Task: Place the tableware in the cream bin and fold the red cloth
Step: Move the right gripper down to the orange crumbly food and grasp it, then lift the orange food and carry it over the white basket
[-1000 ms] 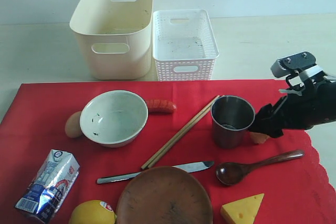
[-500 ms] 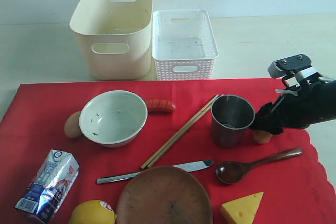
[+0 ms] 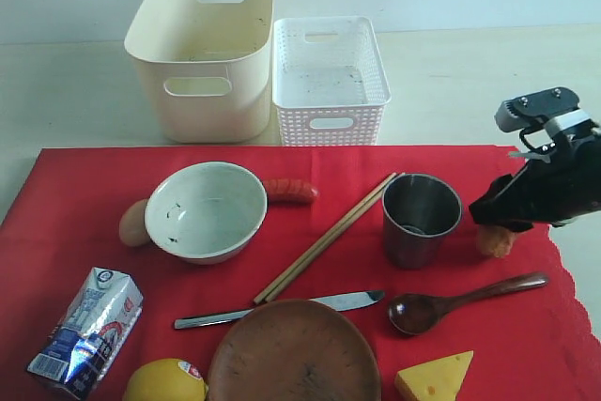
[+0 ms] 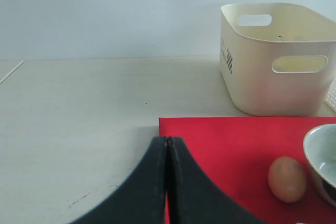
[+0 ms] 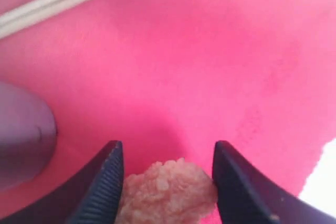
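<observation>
Exterior view: the cream bin (image 3: pixel 202 53) stands on the worktop (image 3: pixel 75 91) behind the red cloth (image 3: pixel 84 185), where the steel cup (image 3: pixel 421 220) sits beside the right gripper (image 3: pixel 490 215).
Left wrist view: the left gripper (image 4: pixel 167 141) has its 2 jaws pressed together, empty.
Right wrist view: the right jaws clasp a lumpy orange morsel (image 5: pixel 168 190).

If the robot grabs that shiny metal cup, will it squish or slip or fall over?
Probably no squishing: the steel cup looks like hard metal. Its smooth, shiny wall might slip a little in the fingers. It stands upright on the red cloth, so a high sideways push could tip it.
</observation>
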